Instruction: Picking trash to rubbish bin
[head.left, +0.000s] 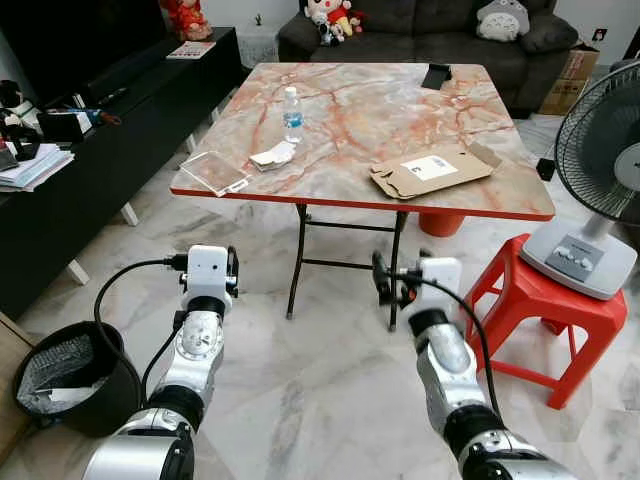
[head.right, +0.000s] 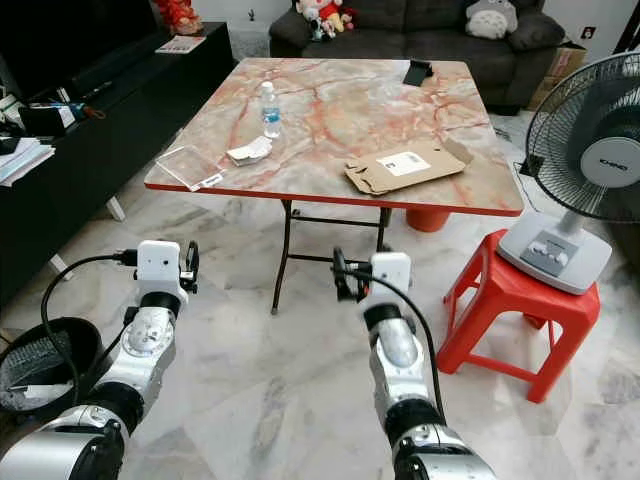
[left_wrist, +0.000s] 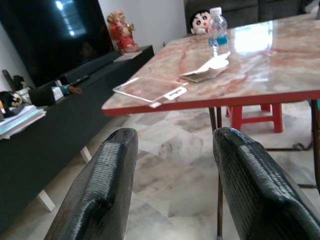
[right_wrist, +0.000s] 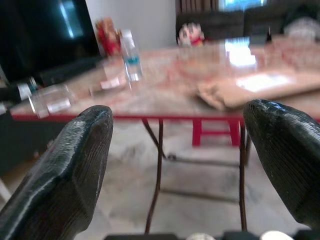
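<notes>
Your marble-topped table (head.left: 350, 110) carries the trash: a flattened cardboard box (head.left: 432, 170), a clear plastic tray (head.left: 213, 172), a water bottle (head.left: 292, 114). The bin (head.left: 70, 375) sits left of it. Your left gripper (left_wrist: 172, 185) and right gripper (right_wrist: 182, 175), short of the table, gape empty.

On the marble-patterned table (head.left: 350, 130) ahead of me, a flattened cardboard mailer (head.left: 432, 169) lies near the front edge. A water bottle (head.left: 292, 114) stands upright beside crumpled paper (head.left: 272, 155) and a clear plastic tray (head.left: 213, 172). My black bin (head.left: 70, 378) sits low left.
</notes>
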